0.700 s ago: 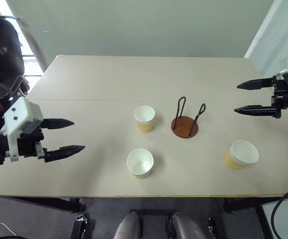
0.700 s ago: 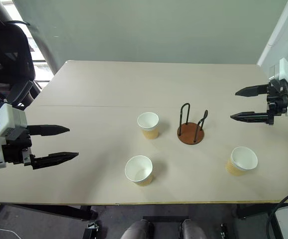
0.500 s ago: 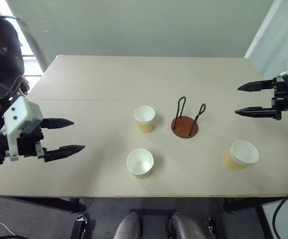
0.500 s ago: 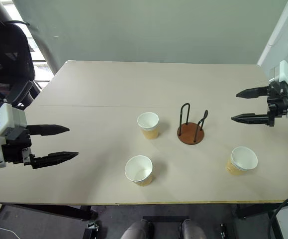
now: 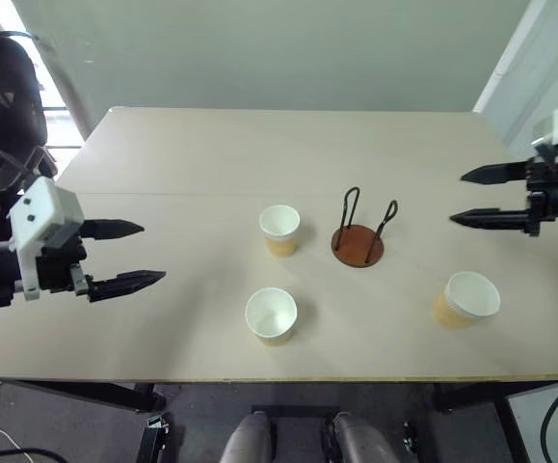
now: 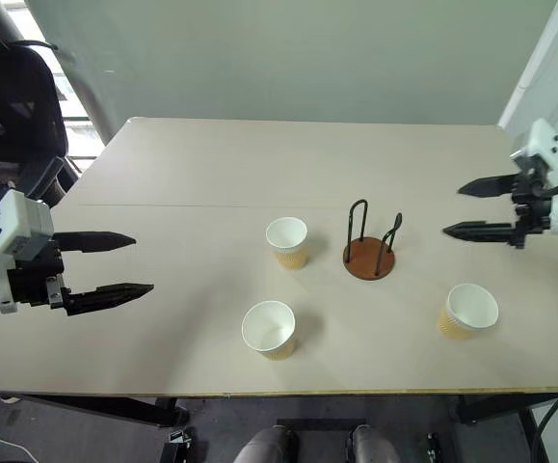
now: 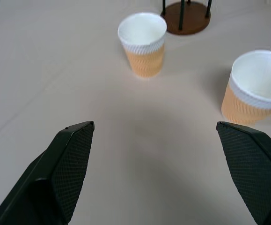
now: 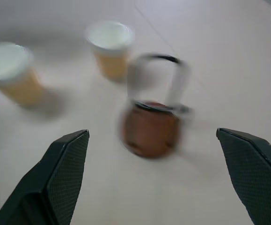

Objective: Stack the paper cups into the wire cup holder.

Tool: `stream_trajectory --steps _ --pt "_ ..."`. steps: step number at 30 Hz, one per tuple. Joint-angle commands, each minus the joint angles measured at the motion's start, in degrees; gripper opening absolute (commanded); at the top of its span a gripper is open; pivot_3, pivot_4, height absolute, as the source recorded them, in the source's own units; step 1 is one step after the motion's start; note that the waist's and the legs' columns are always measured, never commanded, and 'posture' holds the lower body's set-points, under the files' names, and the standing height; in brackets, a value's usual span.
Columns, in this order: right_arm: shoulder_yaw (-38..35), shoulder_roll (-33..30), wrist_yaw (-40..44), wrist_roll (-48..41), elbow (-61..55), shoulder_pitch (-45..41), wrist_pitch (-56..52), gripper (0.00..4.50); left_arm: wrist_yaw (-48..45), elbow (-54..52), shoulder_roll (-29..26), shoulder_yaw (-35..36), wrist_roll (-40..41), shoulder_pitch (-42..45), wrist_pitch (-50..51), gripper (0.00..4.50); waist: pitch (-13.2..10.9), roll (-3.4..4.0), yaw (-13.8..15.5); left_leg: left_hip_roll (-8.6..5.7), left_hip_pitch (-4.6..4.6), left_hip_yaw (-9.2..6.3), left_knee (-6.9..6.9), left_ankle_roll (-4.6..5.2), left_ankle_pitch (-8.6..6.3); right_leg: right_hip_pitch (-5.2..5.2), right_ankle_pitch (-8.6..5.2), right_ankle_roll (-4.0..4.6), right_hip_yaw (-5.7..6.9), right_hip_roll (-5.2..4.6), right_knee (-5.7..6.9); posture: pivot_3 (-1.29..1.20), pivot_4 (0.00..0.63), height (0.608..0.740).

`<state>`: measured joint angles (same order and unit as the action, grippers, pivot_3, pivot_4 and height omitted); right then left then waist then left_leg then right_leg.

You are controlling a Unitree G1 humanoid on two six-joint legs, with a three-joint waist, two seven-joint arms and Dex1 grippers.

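Three paper cups stand upright on the beige table [image 5: 211, 154]: one at the centre [image 5: 279, 230], one nearer the front edge [image 5: 272, 315], one at the front right [image 5: 465, 298]. The wire cup holder [image 5: 358, 243], a reddish-brown disc with two black wire loops, stands empty just right of the centre cup. My left gripper [image 5: 153, 253] hovers open over the table's left side, pointing toward the cups, nothing between its fingers. My right gripper [image 5: 457, 198] hangs open at the right edge, pointing at the holder. The left wrist view shows two cups [image 7: 142, 44] [image 7: 255, 89] ahead.
A black chair [image 5: 4, 87] stands off the table's back left corner. A grey-green wall [image 5: 279, 48] runs behind the table. A thin seam [image 5: 182, 195] crosses the tabletop just behind the centre cup. The table's front edge [image 5: 279, 379] lies close below the front cups.
The left gripper has drifted slightly up the picture, and the right gripper has edged slightly toward the holder. Cups and holder have not moved.
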<state>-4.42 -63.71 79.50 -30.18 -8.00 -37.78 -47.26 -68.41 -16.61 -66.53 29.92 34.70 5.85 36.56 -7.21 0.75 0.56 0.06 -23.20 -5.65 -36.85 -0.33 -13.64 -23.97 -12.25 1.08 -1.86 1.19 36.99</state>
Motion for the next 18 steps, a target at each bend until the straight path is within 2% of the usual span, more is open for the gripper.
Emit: stream_trajectory --steps 1,5,10,18 --pt "-4.5 0.3 -7.0 -5.9 -11.4 4.2 -10.1 4.50 0.1 -0.3 0.5 -2.1 0.5 1.6 -1.1 4.47 0.0 0.00 0.0 0.01 0.00 0.00 -0.05 -0.06 -0.04 0.02 -0.04 0.00 0.01 0.02 0.00 0.00 0.150 0.740" --pt "-4.4 4.3 -15.8 -7.6 -16.3 6.8 -14.6 4.50 0.0 1.2 1.2 -5.7 0.3 5.1 -2.5 4.47 0.0 -0.12 0.0 -0.01 -0.05 0.00 -0.24 -0.03 -0.05 0.04 0.01 -0.12 -0.04 0.00 -0.04 0.00 0.150 0.740" --pt "-0.4 10.7 -30.6 -3.7 -17.1 6.6 -22.2 4.50 -0.1 1.8 2.0 -7.1 1.6 9.5 -2.7 4.47 0.0 -0.17 -0.1 0.00 0.00 -0.03 -0.28 0.09 0.07 0.04 0.07 -0.13 -0.04 0.01 0.01 0.00 0.150 0.740" --pt "2.7 18.0 -41.9 -2.5 -17.3 6.5 -29.6 4.50 0.9 0.4 1.9 -6.5 2.6 10.7 -1.7 4.47 0.0 -0.19 -0.1 0.01 -0.02 -0.04 -0.22 0.11 0.07 -0.01 0.11 -0.24 -0.03 0.02 0.00 0.00 0.150 0.740"
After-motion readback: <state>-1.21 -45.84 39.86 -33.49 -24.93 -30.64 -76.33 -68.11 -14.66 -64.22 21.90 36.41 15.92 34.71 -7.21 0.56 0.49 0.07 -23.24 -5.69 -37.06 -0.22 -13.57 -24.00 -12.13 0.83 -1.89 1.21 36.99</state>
